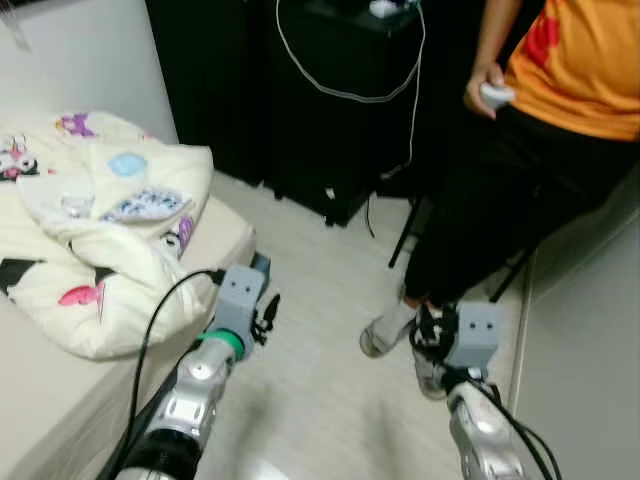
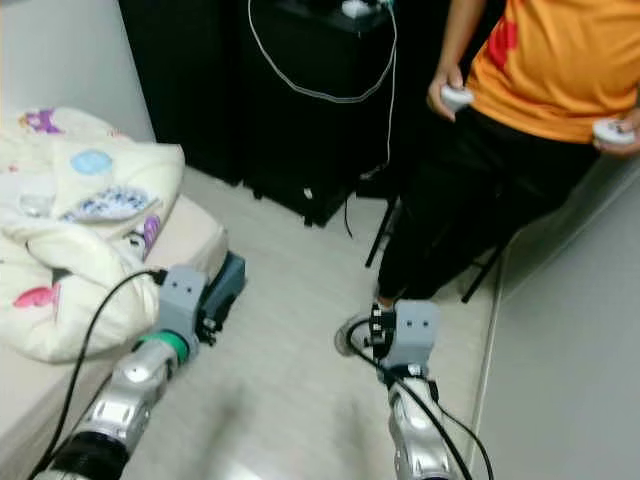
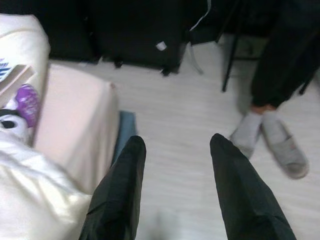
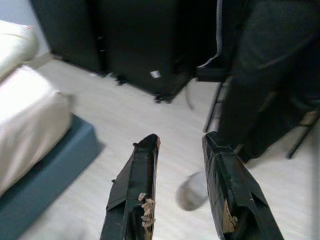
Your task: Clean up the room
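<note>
A crumpled cream duvet [image 1: 90,220] with cartoon prints lies on the bed [image 1: 215,235] at the left. My left gripper [image 1: 266,318] hangs beside the bed's corner, over the pale floor. In the left wrist view its fingers [image 3: 120,190] stand apart with nothing between them. My right gripper [image 1: 430,328] hangs lower right, near a person's slippered feet [image 1: 385,335]. The right wrist view shows its fingers [image 4: 135,192] apart and empty, the pads worn.
A person in an orange shirt [image 1: 585,60] and black trousers sits at the right, holding white controllers [image 1: 495,95]. A black cabinet [image 1: 330,110] with a white cable [image 1: 350,95] stands at the back. A white wall [image 1: 590,380] bounds the right. Pale floor lies between.
</note>
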Robot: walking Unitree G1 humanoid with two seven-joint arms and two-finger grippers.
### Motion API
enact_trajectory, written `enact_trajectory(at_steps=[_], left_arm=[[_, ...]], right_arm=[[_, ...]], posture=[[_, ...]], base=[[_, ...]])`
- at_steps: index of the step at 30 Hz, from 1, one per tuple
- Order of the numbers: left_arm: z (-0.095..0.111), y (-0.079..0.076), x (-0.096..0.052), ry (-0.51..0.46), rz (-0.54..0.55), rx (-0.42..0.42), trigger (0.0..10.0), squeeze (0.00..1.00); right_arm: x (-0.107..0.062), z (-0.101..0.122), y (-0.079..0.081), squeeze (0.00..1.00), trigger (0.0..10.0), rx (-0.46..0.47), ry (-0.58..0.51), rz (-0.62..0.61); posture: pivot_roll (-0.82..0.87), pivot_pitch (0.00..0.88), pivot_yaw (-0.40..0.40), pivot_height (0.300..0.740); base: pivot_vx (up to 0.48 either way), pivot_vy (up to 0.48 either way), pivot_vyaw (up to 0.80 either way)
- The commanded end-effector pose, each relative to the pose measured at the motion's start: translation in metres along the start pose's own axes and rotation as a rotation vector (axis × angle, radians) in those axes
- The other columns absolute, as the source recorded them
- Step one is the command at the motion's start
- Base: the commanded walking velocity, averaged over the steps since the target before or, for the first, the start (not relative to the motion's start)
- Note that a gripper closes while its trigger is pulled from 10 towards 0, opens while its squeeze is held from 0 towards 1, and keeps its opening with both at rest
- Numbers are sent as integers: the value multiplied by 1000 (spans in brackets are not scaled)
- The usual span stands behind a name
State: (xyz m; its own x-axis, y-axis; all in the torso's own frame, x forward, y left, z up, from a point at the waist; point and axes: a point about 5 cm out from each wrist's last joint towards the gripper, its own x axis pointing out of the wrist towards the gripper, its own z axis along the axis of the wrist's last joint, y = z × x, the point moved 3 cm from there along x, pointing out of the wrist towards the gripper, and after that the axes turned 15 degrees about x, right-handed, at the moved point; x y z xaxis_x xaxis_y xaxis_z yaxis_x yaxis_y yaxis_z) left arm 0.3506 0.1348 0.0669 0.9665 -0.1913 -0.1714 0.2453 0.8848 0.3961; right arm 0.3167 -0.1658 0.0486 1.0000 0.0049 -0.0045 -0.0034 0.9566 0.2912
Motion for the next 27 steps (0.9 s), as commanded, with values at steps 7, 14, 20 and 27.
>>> enact_trajectory(at_steps=[7, 14, 20, 27], left_arm=[[-7, -7, -2, 23, -22, 1, 10000, 0], [-9, -9, -4, 31, -19, -30, 10000, 0], [-13, -16, -5, 59, -61, -84, 10000, 0], [-16, -16, -7, 61, -59, -70, 10000, 0]], right_arm=[[-4, -5, -6, 0, 10000, 1, 24, -20], [-5, -7, -7, 0, 10000, -10, 35, -17], [-5, -8, -7, 0, 10000, -18, 41, -14], [-5, -9, -7, 0, 10000, -28, 49, -9]], posture=[[20, 85, 6, 740], [20, 85, 6, 740], [20, 85, 6, 740], [19, 85, 7, 740]], base=[[422, 0, 0], [195, 0, 0], [0, 0, 0], [0, 0, 571]])
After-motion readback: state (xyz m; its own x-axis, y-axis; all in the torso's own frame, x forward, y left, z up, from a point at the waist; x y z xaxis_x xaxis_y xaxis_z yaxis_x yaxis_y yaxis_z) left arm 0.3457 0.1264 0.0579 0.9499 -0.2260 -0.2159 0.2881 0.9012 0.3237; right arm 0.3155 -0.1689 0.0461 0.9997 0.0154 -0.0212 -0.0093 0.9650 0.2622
